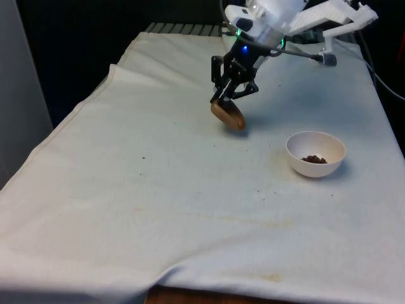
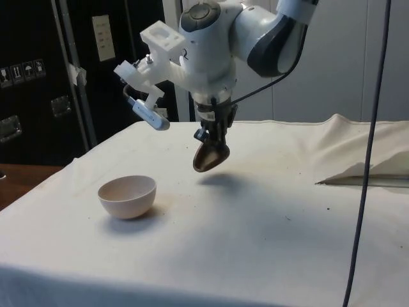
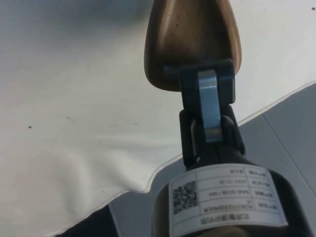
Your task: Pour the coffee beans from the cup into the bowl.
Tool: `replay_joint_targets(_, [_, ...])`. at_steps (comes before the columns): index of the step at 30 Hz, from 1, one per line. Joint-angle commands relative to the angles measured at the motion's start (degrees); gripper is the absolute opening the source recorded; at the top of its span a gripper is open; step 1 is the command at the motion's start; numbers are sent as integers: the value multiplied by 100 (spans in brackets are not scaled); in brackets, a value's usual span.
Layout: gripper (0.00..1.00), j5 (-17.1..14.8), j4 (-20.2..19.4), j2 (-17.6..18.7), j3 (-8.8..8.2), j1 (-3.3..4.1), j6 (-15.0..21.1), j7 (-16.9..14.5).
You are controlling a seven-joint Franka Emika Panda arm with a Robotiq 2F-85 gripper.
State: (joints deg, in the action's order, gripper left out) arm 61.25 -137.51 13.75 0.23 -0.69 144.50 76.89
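A brown wooden cup (image 1: 228, 114) hangs tilted a little above the white cloth, held by its rim in my black gripper (image 1: 223, 99), which is shut on it. From the side the cup (image 2: 210, 157) leans over with my gripper (image 2: 211, 139) above it. In the wrist view the cup's rounded body (image 3: 190, 39) fills the space past one finger (image 3: 209, 106). A white bowl (image 1: 316, 152) sits on the cloth to the front view's right of the cup, with a small heap of dark coffee beans (image 1: 314, 159) inside. The bowl (image 2: 127, 196) stands apart from the cup.
The cloth has raised folds along the front view's left edge (image 1: 82, 104) and a crease (image 2: 364, 179) in the side view. A few dark specks (image 1: 261, 189) lie scattered on the cloth. A cable (image 2: 367, 153) hangs down at the side view's right.
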Motion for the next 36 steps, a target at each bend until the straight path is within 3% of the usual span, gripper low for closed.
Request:
replay_joint_targets(1, [0, -69, -57, -6, -11, -46, 189, -17])
replay_joint_targets(2, [0, -23, -11, 0, -11, 0, 34, 0])
replay_joint_targets(3, [0, -80, -63, 0, -23, -46, 229, -17])
replay_joint_targets(10, [0, -189, -172, 0, -115, -40, 521, -11])
replay_joint_targets(11, [0, -149, -132, 0, -120, 0, 390, 0])
replay_joint_targets(12, [0, -201, -183, 0, -126, -46, 561, -11])
replay_joint_targets(18, [0, -304, -275, 6, -206, -46, 808, -11])
replay_joint_targets(19, [0, -269, -241, 0, -212, 0, 676, 0])
replay_joint_targets(20, [0, -332, -298, 6, -229, -46, 888, -11])
replay_joint_targets(26, [0, -407, -384, 11, -321, -46, 1163, -11])
replay_joint_targets(27, [0, -367, -361, 0, -332, -6, 1037, 0])
replay_joint_targets(28, [0, -413, -395, 17, -332, -46, 1197, -11])
replay_joint_targets(34, [0, -481, -481, 34, -430, -52, 1495, -17])
replay_joint_targets(35, [0, -441, -441, 17, -430, -6, 1335, 0])
replay_joint_targets(36, [0, -493, -487, 34, -441, -52, 1536, -17])
